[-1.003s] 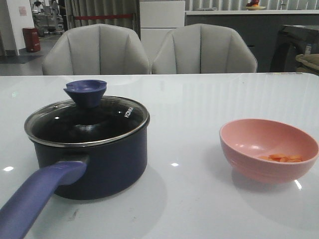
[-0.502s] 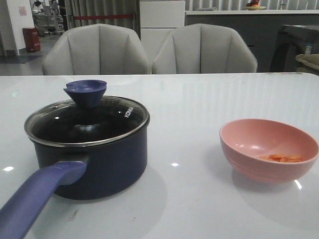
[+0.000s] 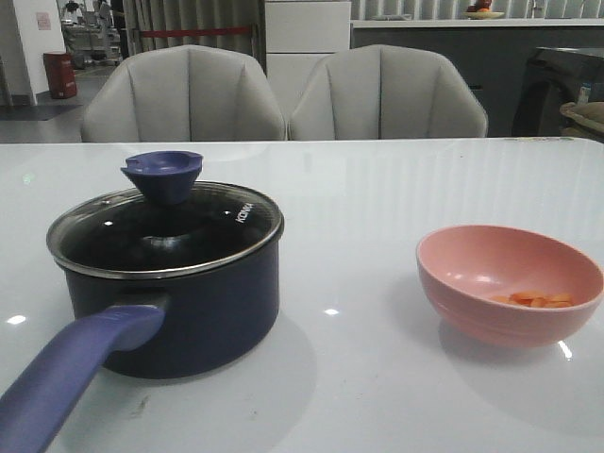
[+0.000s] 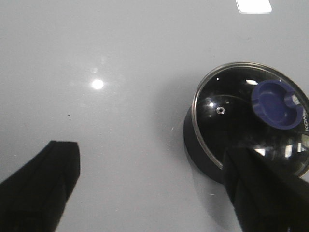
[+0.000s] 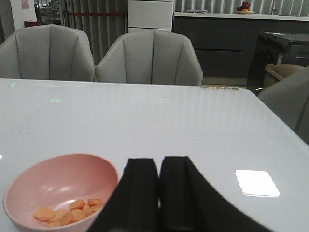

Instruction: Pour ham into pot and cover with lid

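The dark navy pot (image 3: pixel 189 311) stands on the left of the table, its purple-blue handle (image 3: pixel 71 373) toward the front. The glass lid (image 3: pixel 165 231) with its purple-blue knob (image 3: pixel 162 176) sits on the pot. The ham (image 3: pixel 533 300) is a small heap of orange pieces in a pink bowl (image 3: pixel 510 283) on the right. In the left wrist view my left gripper (image 4: pixel 152 188) is open above bare table, beside the pot (image 4: pixel 203 154) and lid (image 4: pixel 251 116). In the right wrist view my right gripper (image 5: pixel 159 166) is shut and empty, next to the bowl (image 5: pixel 60 188) and ham (image 5: pixel 67 210). Neither gripper shows in the front view.
Two grey chairs (image 3: pixel 283 94) stand behind the far edge of the white glossy table (image 3: pixel 377 208). A dark counter (image 3: pixel 453 57) runs along the back of the room.
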Controlling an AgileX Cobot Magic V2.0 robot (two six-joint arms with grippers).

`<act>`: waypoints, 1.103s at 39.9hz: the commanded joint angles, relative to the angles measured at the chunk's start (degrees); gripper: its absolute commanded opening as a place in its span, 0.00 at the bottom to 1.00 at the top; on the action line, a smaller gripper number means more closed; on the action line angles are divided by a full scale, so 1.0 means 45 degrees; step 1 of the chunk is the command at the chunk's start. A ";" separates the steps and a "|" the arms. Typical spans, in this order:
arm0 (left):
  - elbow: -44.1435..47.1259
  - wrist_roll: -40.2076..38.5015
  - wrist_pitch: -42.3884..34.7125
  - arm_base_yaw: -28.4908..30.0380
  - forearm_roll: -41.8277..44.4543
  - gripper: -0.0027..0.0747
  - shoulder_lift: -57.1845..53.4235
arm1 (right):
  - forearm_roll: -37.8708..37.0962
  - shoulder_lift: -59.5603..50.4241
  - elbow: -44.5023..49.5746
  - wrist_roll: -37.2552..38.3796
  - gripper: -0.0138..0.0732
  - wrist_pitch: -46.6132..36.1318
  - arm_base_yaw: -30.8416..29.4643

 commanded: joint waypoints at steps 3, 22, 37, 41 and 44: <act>-0.1528 -0.0783 -0.0210 -0.1043 -0.0297 0.86 0.1339 | -0.0177 -0.0248 0.0135 -0.0038 0.33 -0.1043 -0.0044; -0.5859 -0.4342 0.1160 -0.4637 0.1853 0.86 0.6697 | -0.0177 -0.0248 0.0135 -0.0038 0.33 -0.1043 -0.0044; -0.8890 -0.5178 0.4027 -0.5176 0.1386 0.86 0.9755 | -0.0177 -0.0259 0.0135 -0.0038 0.33 -0.1045 -0.0044; -0.8949 -0.5290 0.4002 -0.5176 0.1219 0.86 1.0035 | -0.0177 -0.0259 0.0135 -0.0038 0.33 -0.1045 -0.0044; -0.8949 -0.5478 0.4206 -0.5176 0.1218 0.86 1.0289 | -0.0177 -0.0259 0.0135 -0.0038 0.33 -0.1045 -0.0044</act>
